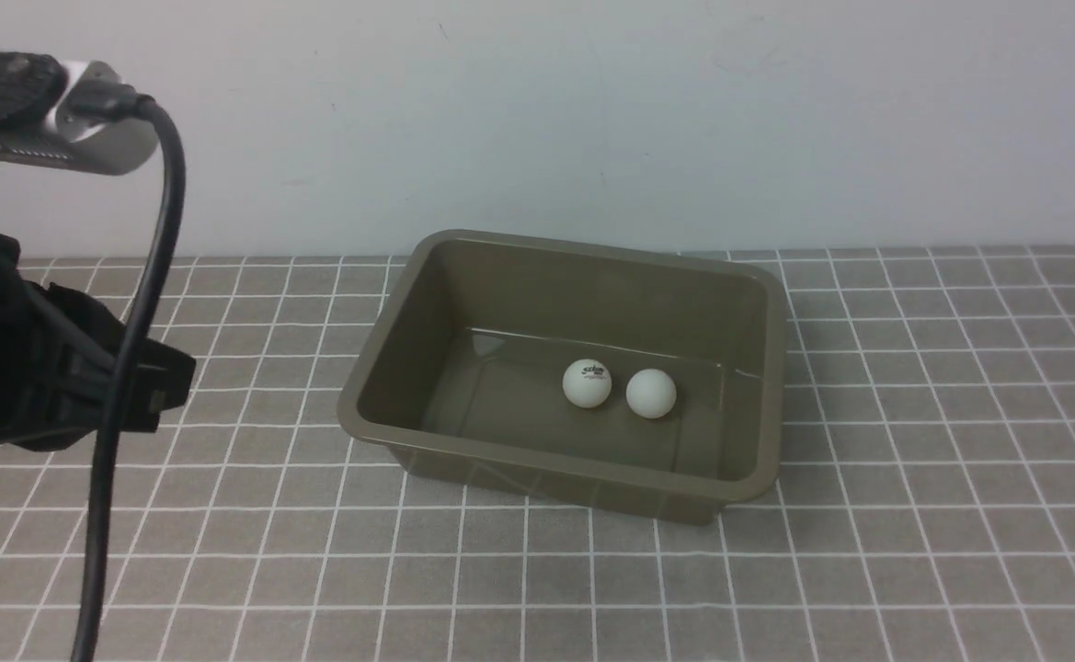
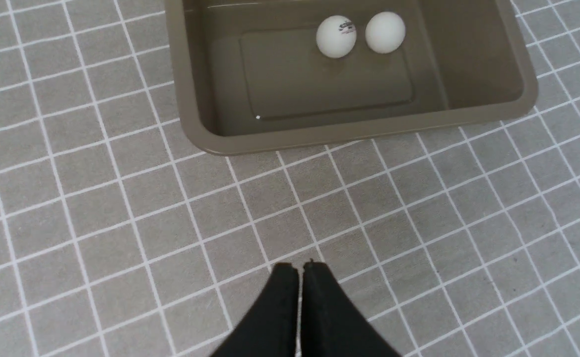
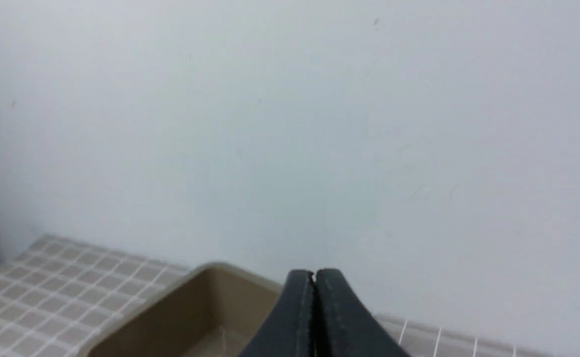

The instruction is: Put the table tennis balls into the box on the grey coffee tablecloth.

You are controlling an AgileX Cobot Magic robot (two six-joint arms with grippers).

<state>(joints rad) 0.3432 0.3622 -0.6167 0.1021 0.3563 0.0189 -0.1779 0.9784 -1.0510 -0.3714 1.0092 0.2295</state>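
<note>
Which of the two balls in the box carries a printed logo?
The ball nearer the robot's left; dark print shows on it, while the other ball looks plain white.

Two white balls (image 2: 336, 36) (image 2: 385, 32), one logo-marked, sit near each other inside olive-brown box (image 2: 349, 130) on grey gridded cloth (image 2: 121, 208); dark pincer (image 2: 300, 267) closed, apart from box.

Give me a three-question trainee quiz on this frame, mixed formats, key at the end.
1. True or false: both table tennis balls are inside the box.
2. Fill in: the tablecloth is patterned with a grid of thin ____ lines.
3. Which ball has printing, in the front view: A) the left one; B) the right one?

Key: 1 true; 2 white; 3 A
</note>
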